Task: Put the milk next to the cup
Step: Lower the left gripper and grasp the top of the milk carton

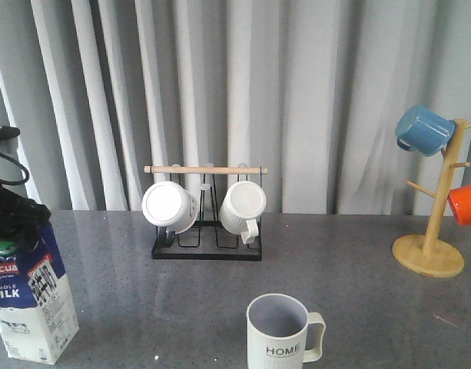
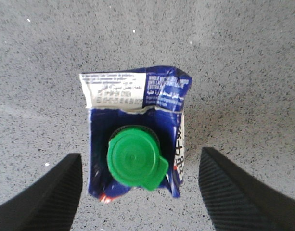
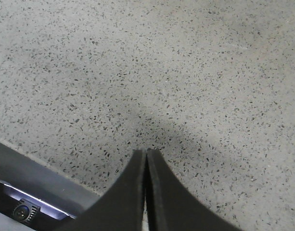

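The milk [image 1: 31,304] stands at the bench's [image 1: 358,307] near left edge, about nine o'clock from the cup [image 1: 280,332], bare bench between them. The left tool [image 2: 140,192] hangs partly open over the carton, fingers clear of both sides. The right tool [image 3: 146,192] is pressed closed, empty.

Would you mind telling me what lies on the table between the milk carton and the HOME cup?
Nothing: in the front view, only bare grey table separates the milk carton from the cup.

Two white mugs [image 1: 170,206] lie in a black rack [image 1: 207,250]; blue [image 1: 423,129] and orange mugs [image 1: 466,204] hang on a wooden tree [image 1: 431,247].
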Tool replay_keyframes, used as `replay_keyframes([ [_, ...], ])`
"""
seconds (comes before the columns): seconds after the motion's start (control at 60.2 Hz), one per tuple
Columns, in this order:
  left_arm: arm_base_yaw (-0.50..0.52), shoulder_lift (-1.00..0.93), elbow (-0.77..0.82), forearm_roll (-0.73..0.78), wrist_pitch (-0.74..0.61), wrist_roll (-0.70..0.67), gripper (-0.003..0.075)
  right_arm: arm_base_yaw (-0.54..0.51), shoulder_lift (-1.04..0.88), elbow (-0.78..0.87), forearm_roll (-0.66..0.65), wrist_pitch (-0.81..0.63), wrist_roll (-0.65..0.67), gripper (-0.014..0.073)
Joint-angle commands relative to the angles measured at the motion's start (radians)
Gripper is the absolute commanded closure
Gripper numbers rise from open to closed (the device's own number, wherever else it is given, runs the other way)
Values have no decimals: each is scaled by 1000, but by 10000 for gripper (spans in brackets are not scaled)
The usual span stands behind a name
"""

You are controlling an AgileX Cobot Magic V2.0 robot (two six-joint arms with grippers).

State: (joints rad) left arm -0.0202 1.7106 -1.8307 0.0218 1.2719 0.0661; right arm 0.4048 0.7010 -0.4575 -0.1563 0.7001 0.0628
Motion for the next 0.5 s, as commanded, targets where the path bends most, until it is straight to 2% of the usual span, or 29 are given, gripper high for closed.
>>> replay_keyframes([
  [0.0, -3, -2, -14, -2, -27, 0, 238, 0, -3, -24, -8, -47, 0, 602],
  [0.199, -3, 50, -14, 25, -24, 0, 241, 0, -3, -24, -8, -47, 0, 602],
  [0.282, -2, 60, -14, 23, -20, -1, 267, 0, -3, -24, -8, -47, 0, 602],
  [0.349, -2, 61, -14, 22, -22, -1, 306, 0, -3, -24, -8, -47, 0, 602],
  [0.482, -2, 48, -16, 14, -20, -1, 449, 0, -3, -24, -8, -48, 0, 602],
])
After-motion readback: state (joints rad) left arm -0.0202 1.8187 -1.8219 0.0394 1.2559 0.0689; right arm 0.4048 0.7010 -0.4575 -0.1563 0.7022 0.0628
